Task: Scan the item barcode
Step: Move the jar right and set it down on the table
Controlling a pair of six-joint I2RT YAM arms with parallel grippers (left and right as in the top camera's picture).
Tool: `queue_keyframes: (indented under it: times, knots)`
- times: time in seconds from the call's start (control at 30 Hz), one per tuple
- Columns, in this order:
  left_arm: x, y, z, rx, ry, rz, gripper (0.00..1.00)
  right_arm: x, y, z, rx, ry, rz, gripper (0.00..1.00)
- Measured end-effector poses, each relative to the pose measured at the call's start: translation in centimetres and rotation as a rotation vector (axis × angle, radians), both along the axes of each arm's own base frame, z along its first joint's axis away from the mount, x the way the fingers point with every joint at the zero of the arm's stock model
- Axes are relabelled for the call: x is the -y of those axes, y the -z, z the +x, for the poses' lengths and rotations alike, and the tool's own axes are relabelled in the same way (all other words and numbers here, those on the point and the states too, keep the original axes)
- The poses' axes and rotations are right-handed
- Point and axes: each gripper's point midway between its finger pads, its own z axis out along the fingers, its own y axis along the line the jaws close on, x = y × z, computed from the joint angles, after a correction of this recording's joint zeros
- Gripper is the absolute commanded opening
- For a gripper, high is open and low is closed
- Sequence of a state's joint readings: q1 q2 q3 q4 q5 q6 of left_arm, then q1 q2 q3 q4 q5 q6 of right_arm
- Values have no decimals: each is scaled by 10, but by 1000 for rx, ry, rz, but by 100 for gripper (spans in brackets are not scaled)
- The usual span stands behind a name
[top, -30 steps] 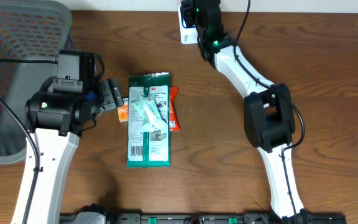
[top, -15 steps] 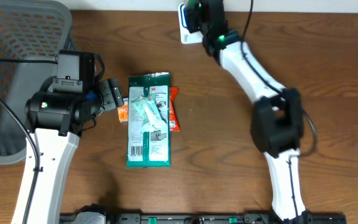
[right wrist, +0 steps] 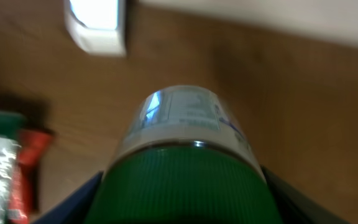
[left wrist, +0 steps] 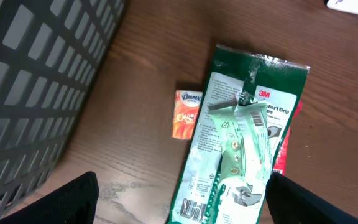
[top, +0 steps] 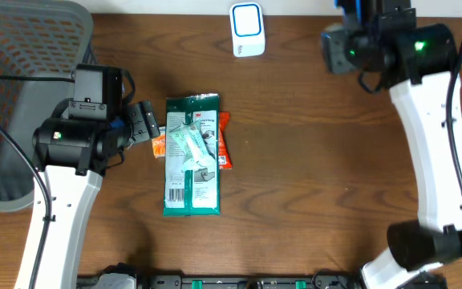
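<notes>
The right arm rises from its base at the near right edge of the brown wooden worktop [top: 295, 177]. Its white links run up the right side and bend inward at the far end, so the black wrist, with green lights lit on it, hangs above the far right of the worktop. The right gripper [right wrist: 182, 202] has its jaws clamped on a green-lidded clear jar [right wrist: 180, 118]. The blurred wrist view looks along the jar, with the ribbed lid nearest the camera, a white printed label beyond it, and a dark finger at each side of the lid. The jar is held in the air. The white block-shaped scanner with a blue face [top: 247, 30] stands at the far edge, well to the left of the wrist. In the wrist view it sits at the upper left, apart from the jar.

The left arm comes up the left side, its white link sloping to a round black joint and its wrist pointing right toward the middle. The left gripper [top: 143, 122] has its jaws spread wide and grasps nothing. Its two dark fingers [left wrist: 73, 199] frame the bottom corners of the wrist view. Just beyond it lie four things:
- a long glossy green packet [top: 192, 160]
- a small orange tissue pack [top: 160, 145] touching the packet's left edge
- a red wrapper [top: 224, 140] partly beneath the packet's right edge
- a small pale-green wrapper on top of the green packet

A grey mesh basket [top: 22, 48] sits at the far left corner, beside the left arm.
</notes>
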State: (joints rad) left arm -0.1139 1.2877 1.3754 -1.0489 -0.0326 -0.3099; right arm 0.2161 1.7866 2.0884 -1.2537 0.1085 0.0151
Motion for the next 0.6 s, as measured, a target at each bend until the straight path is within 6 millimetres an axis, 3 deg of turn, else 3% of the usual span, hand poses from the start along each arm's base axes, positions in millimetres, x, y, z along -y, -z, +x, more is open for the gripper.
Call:
queue_keyframes:
  times: [0.07,0.37,0.6]
  knots:
    - [0,0,0,0,0,0,86,33,38,-12,-172,80,-26,1]
    - [0,0,0,0,0,0,85,150,140,-27,-463,379,43,1]
    - [0,0,0,0,0,0,85,190,227,-44,-566,483,96,2]
